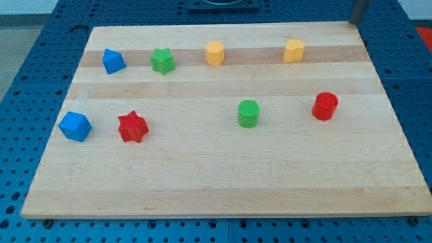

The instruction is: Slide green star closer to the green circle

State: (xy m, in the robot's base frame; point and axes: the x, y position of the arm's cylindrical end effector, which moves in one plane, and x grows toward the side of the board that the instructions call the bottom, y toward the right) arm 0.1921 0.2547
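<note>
My tip (pixel 356 21) shows only as a short dark stub at the view's top right, just beyond the far right corner of the wooden board (pixel 223 192). The rod has no jaws, so it neither opens nor closes; it touches no block, and whether its end meets the surface there cannot be told, since most of the rod is cut off by the frame.

Nearest to the tip is a yellow block (pixel 293 50) near the board's top edge, right of centre. A second yellow block (pixel 214 52) sits further left along that edge. The red cylinder (pixel 325 106) stands toward the right edge at mid-height.

The green star (pixel 162 61) lies near the top edge, left of centre, between the second yellow block and a blue block (pixel 113 61). The green circle (pixel 248 113), a short cylinder, stands near the board's middle, well apart from the star, toward the view's lower right of it. A red star (pixel 132 127) and a larger blue block (pixel 75 126) sit by the left edge.

Assessment: the approach step is in hand; no push has begun. The next move calls for the tip to travel left along the top edge, clear both yellow blocks, settle on the star's upper-left side, then push diagonally toward the circle. The lane between the two appears unobstructed.
</note>
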